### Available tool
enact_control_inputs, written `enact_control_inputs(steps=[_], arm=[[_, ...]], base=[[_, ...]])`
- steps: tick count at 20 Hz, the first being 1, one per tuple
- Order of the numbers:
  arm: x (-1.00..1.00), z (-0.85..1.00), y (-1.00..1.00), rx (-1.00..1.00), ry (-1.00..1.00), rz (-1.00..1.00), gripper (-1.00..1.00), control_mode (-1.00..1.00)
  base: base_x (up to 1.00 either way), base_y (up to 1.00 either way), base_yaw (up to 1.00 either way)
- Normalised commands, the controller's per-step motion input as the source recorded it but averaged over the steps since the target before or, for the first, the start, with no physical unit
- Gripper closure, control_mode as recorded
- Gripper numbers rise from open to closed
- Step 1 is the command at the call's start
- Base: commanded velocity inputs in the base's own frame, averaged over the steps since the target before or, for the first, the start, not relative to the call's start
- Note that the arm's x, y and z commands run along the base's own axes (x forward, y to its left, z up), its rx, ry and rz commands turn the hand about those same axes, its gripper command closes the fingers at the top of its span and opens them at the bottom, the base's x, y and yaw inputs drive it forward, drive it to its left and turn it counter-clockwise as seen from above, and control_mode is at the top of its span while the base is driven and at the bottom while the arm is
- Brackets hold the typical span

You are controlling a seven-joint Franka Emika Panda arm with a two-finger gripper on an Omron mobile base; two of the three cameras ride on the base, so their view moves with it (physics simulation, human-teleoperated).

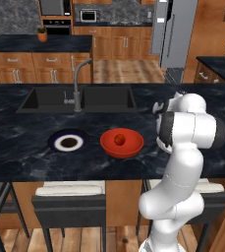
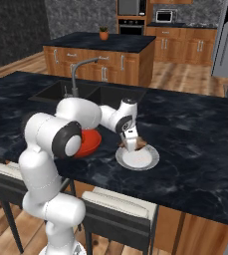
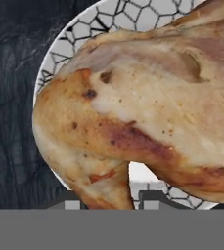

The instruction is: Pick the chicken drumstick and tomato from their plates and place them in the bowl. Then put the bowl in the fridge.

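Note:
The tan-brown chicken drumstick lies on the pale white plate, whose cracked pattern shows around the meat in the hand view. My gripper reaches straight down onto that plate. Its two fingertips stand apart on either side of the drumstick's lower lobe, so my gripper is open around the meat, which still rests on the plate. The red bowl stands left of my arm with the tomato inside it. The navy-rimmed plate is left of the bowl and holds nothing.
A double sink with a tall faucet lies behind the plates. The grey fridge stands far back right. Stools line the counter's near edge. An island counter is beyond.

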Motion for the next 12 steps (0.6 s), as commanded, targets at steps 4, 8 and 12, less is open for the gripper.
enact_control_inputs(steps=[4, 8, 12], arm=[[-0.10, 0.37, 0.37, 0.00, 0.00, 0.30, 1.00, -1.00], [-0.14, 0.35, 0.33, 0.00, 0.01, 0.30, 1.00, -1.00], [-0.14, 0.28, 0.36, 0.03, 0.00, 0.26, 1.00, -1.00]], base=[[0.00, 0.00, 0.00], [0.00, 0.00, 0.00], [0.00, 0.00, 0.00]])
